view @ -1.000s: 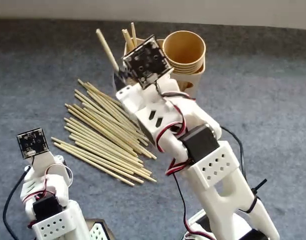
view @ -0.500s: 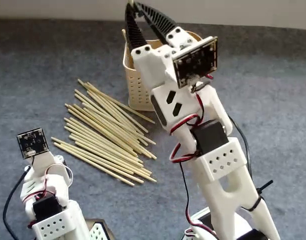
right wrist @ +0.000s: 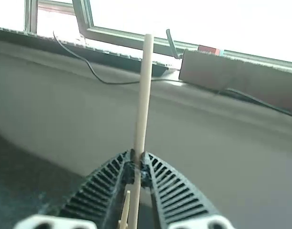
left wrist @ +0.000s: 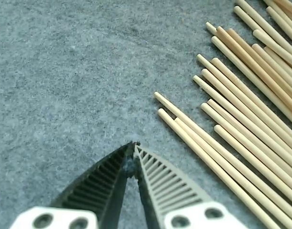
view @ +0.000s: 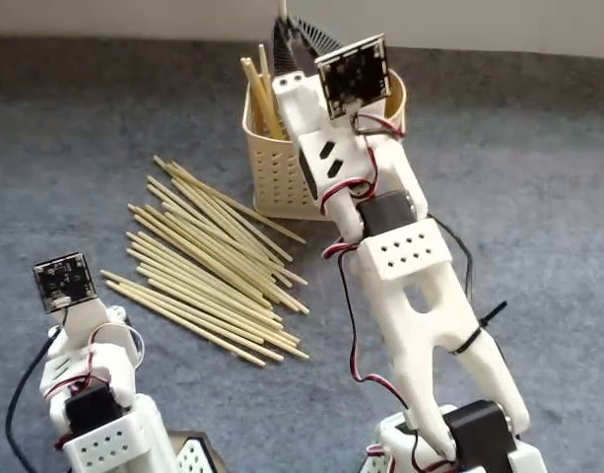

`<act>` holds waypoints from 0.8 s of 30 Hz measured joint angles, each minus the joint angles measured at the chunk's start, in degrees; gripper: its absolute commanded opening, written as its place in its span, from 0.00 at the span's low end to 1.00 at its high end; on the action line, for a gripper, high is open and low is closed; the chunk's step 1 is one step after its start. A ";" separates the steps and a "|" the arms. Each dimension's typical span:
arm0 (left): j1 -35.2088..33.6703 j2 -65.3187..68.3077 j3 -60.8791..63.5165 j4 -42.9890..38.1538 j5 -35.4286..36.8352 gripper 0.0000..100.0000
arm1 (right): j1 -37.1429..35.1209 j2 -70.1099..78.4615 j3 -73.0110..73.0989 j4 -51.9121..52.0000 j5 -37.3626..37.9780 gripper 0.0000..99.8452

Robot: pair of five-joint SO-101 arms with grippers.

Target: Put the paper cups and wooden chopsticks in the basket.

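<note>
Grey mat (view: pixel 85 118), with the right arm (view: pixel 400 266) hanging over the basket (view: pixel 267 182) and the right claw (right wrist: pixel 137 160) clamped on one upright chopstick (right wrist: pixel 144 95). A loose pile of chopsticks (view: pixel 208 261) lies just beside the basket. The left claw (left wrist: pixel 133 153) is closed on nothing, near the pile's ends.

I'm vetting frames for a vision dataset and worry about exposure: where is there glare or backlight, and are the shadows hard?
Right wrist view: the window is blown out to white, backlighting the chopstick clamped in the jaws. High view: soft, even light; the loose chopsticks cast only faint shadows on the grey mat. Left wrist view: evenly lit, no glare.
</note>
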 measured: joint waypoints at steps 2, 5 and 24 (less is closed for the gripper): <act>0.00 0.00 0.00 0.00 0.00 0.01 | 0.00 0.00 2.20 0.00 0.00 0.01; 0.00 0.00 0.00 0.00 0.00 0.01 | 0.00 -0.26 4.31 0.00 0.00 0.03; 0.00 0.00 0.00 0.00 0.00 0.01 | -0.97 -12.04 6.68 13.45 0.00 0.11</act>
